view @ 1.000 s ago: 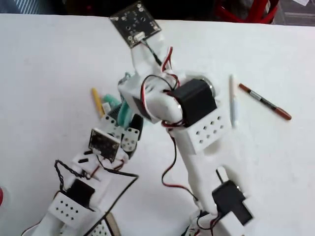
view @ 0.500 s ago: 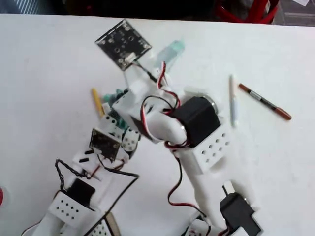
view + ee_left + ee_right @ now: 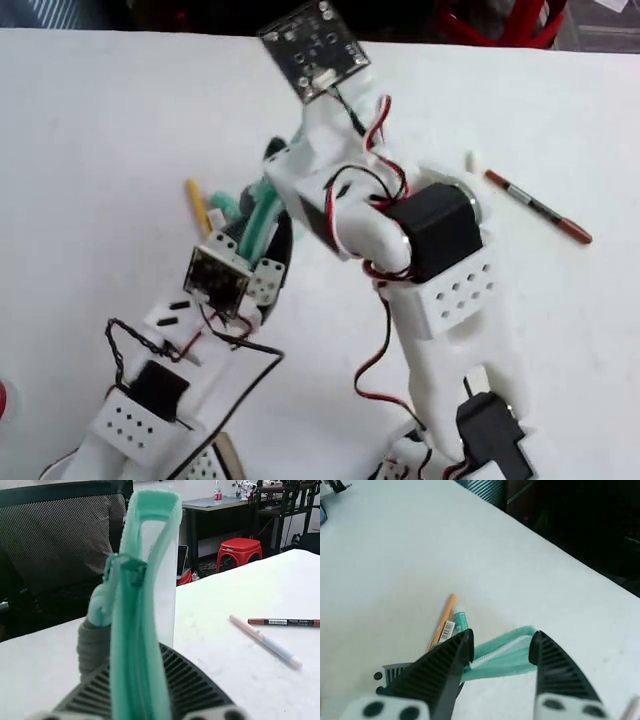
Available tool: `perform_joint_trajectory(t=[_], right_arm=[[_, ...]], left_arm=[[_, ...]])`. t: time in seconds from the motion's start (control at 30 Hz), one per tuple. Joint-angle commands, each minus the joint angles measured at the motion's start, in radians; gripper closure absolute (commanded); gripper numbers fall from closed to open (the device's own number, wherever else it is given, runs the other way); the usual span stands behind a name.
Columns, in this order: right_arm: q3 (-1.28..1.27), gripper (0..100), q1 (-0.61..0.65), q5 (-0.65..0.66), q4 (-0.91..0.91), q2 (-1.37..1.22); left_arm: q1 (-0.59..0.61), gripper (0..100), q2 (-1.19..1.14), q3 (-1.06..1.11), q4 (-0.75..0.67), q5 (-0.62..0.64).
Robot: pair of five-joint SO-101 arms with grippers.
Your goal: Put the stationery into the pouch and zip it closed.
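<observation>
High view, looking down on a white surface (image 3: 90, 110). Compared with half a second before, the left arm (image 3: 140, 410) at the near left corner has hardly shifted. The right arm (image 3: 450, 330) has swung. Its camera board (image 3: 315, 50) now sits farther back and more to the right. Its black motor block (image 3: 435, 225) covers most of the white pen (image 3: 471, 160), which lay in full sight before. A pale green piece that stood up beside that arm is no longer there.

The left arm rises from the near left corner and angles inward. The left pincer (image 3: 262, 238) is clamped on the green pouch (image 3: 258, 212). In the left wrist view the pouch stands upright on its edge in the jaws. Whether its zip is done up cannot be told.

The right arm comes up from the near right, bends at the elbow and leans over the pouch. In the right wrist view the right pincer (image 3: 501, 637) hangs above the pouch with its jaws apart.

Just beside the pouch lies an orange pen (image 3: 197, 205). The green-and-white item beside it carries a small barcode label (image 3: 449, 628), too small to read.

Farther to the right, well apart from the pouch, the white pen and a brown-red marker (image 3: 540, 207) lie near each other. The marker has a pale band of print that cannot be read.
</observation>
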State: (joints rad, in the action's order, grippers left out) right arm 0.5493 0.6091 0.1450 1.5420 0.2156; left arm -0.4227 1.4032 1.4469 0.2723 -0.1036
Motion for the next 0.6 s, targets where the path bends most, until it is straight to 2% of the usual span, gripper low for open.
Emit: perform_joint_trajectory(t=[0.0, 0.1, 0.17, 0.33, 0.57], right_arm=[[0.008, 81.8, -0.113, 0.009, -0.065, 0.022], [0.006, 81.8, -0.242, -0.017, -0.064, 0.010], [0.009, 81.8, -0.266, -0.048, -0.030, -0.016], [0.025, 82.0, -0.209, -0.055, 0.004, -0.094], [0.160, 81.9, -0.116, -0.110, 0.054, -0.030]], left_arm=[[-0.001, 98, 0.015, -0.100, 0.066, 0.031], [0.002, 98, 0.015, -0.107, 0.064, 0.044], [-0.002, 98, 0.010, -0.117, 0.064, 0.044], [-0.012, 98, 0.008, -0.117, 0.041, 0.040], [-0.013, 98, 0.008, -0.115, 0.044, 0.040]])
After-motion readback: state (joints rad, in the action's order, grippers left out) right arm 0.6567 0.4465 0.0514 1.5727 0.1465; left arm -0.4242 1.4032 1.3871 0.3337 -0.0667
